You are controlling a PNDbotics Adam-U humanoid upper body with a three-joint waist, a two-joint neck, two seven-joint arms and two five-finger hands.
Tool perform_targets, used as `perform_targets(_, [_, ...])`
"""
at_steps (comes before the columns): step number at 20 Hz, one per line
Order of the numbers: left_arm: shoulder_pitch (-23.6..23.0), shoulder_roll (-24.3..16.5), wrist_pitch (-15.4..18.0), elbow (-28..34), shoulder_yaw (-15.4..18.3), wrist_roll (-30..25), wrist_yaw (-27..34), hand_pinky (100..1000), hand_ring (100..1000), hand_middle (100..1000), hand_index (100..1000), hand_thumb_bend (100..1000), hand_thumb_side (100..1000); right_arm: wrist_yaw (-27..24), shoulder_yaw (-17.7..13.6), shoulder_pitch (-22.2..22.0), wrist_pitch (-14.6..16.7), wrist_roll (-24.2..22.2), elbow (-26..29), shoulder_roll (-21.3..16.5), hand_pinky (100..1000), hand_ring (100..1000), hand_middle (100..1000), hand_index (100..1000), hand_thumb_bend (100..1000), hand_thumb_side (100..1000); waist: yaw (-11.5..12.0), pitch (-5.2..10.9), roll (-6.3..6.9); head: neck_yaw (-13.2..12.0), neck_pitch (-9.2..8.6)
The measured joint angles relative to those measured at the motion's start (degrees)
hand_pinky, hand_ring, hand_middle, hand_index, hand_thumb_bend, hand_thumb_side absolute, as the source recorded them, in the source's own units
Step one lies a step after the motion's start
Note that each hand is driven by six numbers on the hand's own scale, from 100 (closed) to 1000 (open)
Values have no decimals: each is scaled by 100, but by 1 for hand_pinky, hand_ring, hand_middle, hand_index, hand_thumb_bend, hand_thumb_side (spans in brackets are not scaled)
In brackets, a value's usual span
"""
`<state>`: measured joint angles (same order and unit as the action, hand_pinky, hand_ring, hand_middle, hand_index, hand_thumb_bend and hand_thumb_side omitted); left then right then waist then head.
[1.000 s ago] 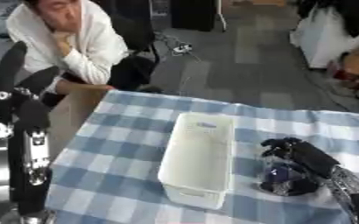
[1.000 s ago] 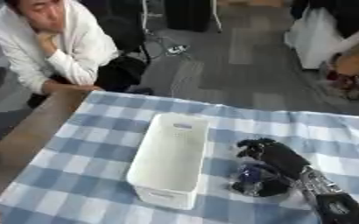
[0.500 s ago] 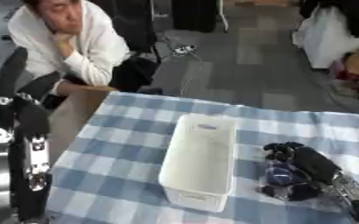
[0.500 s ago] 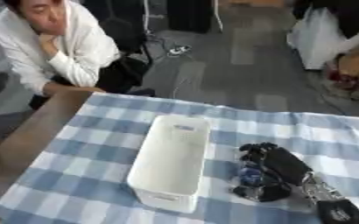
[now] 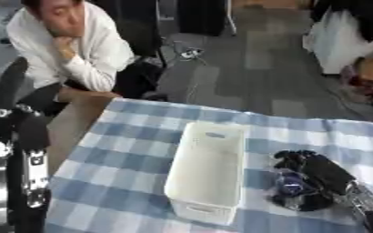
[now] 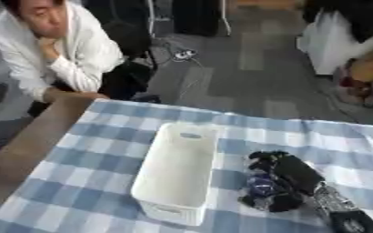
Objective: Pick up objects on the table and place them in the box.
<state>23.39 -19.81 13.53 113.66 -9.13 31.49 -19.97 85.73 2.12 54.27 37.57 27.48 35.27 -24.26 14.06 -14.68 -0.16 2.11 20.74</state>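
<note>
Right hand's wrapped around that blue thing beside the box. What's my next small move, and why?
Probably close the right hand a little more. Its fingers look curled round the blue object, which sits low on the checked cloth right of the white box, so it must grip firmly before lifting.
</note>
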Motion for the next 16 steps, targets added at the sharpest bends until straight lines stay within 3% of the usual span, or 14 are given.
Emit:
perform_targets(8, [48, 2, 0, 0, 0, 0, 0, 870, 770, 989, 994, 100, 882, -63, -26, 2, 12, 12, -1, 2, 441, 502, 622, 620, 502, 957, 17, -8, -3, 1, -94])
perform_targets(16, [51, 2, 1, 0, 0, 1, 0, 871, 770, 989, 994, 100, 881, -83, -29, 2, 50, 54, -1, 5, 404, 462, 559, 557, 469, 923, 17, -21, -4, 1, -98])
